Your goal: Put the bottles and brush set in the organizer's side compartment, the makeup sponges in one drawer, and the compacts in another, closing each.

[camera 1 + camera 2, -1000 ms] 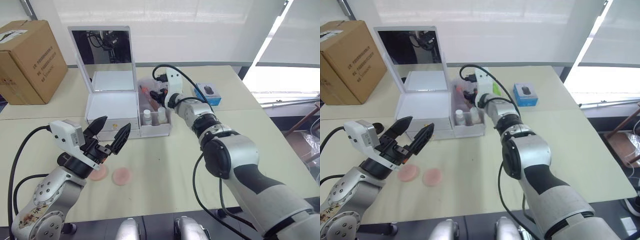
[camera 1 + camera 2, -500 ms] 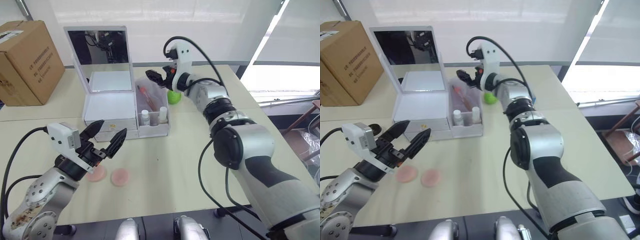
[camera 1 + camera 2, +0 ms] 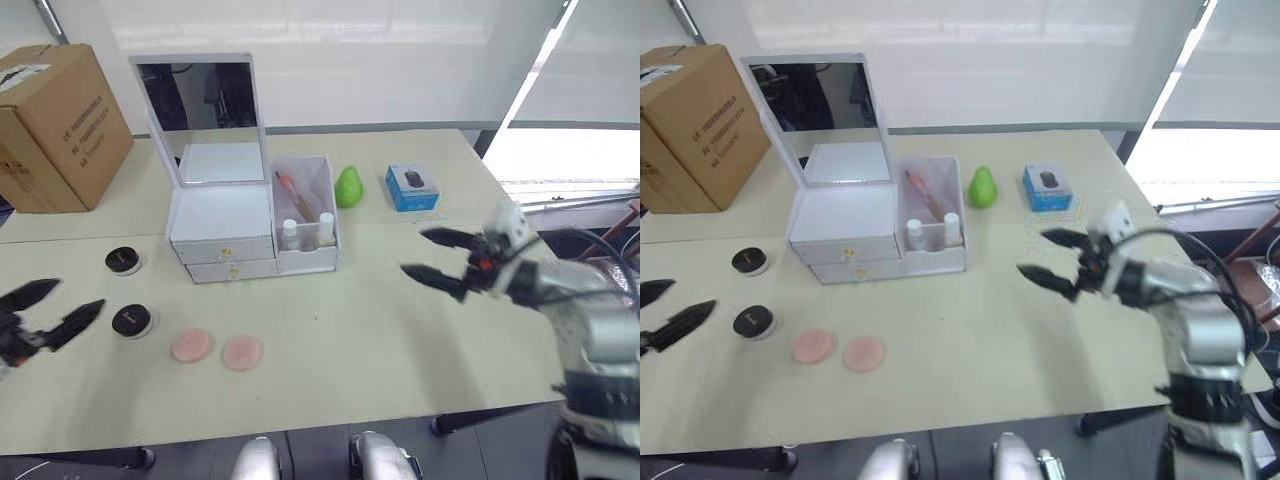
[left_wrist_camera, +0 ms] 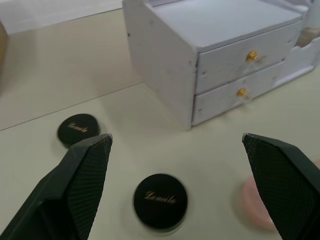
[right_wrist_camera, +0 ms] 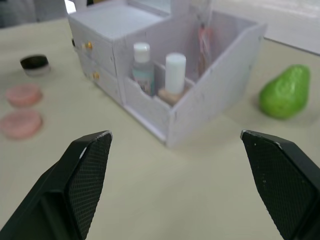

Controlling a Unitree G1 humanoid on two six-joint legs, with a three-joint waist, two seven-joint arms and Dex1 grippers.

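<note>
Both hands empty, fingers wide: left hand, right hand.

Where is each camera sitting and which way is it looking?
Left eye: on the head, looking down over the table at the organizer; left gripper and right gripper show.
Right eye: beside it, same scene.
Left wrist: looks along open fingers at two compacts and both drawers.
Right wrist: looks along open fingers at the side compartment, bottles, pear.
Both wrist views share the drawers.
</note>
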